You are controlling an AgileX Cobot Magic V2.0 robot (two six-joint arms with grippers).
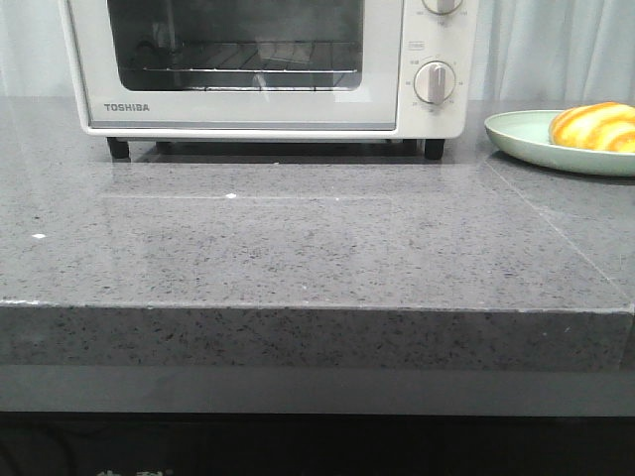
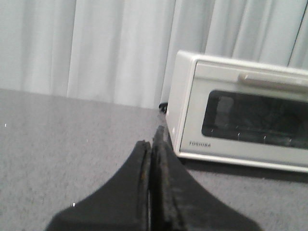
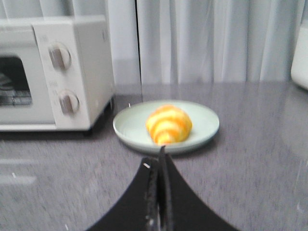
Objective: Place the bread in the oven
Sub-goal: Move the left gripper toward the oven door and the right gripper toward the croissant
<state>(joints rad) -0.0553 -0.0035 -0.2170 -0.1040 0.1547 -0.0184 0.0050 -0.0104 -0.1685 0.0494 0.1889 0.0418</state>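
The bread (image 1: 595, 126), a golden-yellow roll with orange stripes, lies on a pale green plate (image 1: 526, 134) at the right of the grey counter; it also shows in the right wrist view (image 3: 168, 124). The cream-white Toshiba oven (image 1: 268, 111) stands at the back, glass door closed, wire rack visible inside; it shows in the left wrist view (image 2: 240, 120) and the right wrist view (image 3: 82, 72). My left gripper (image 2: 153, 139) is shut and empty, short of the oven's left corner. My right gripper (image 3: 160, 156) is shut and empty, just short of the plate. Neither gripper shows in the front view.
White curtains hang behind the counter. Two round dials (image 1: 434, 81) sit on the oven's right panel. The plate in the right wrist view (image 3: 130, 126) sits beside the oven's right side. A white object (image 3: 301, 57) stands at the far edge of the right wrist view.
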